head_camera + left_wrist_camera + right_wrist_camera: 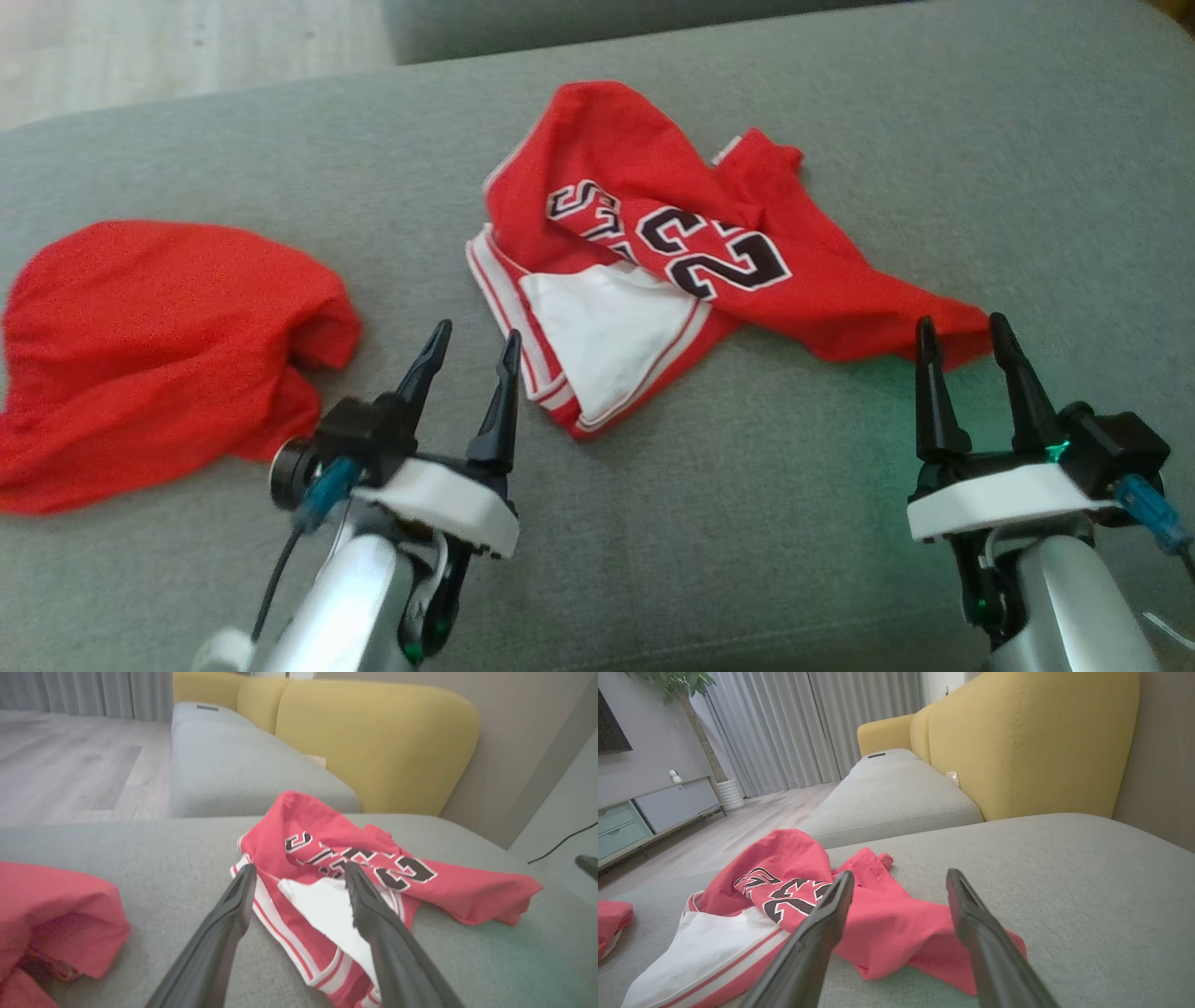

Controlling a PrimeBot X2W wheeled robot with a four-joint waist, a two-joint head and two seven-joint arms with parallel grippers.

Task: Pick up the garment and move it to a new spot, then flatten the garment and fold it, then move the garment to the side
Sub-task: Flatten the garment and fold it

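You're basically just starting out here, nothing's getting folded yet

Your left gripper (476, 331) and right gripper (962, 321) are both hanging wide open, holding nothing. The red jersey (653, 252) is lying crumpled on the grey sofa seat (747, 523), around 1 o'clock from the left one. I'm guessing pickup, flattening and folding are all left.

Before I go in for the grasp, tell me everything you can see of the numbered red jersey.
The jersey is red, thin sports fabric by its look, with black white-edged numerals and lettering, red-and-white striped trim and a white panel showing at its near edge. It lies crumpled and folded over itself on the grey cushion, not flat, one corner trailing toward the right gripper. That gripper's open jaws stand over this corner; contact I cannot tell. Nothing grips it.
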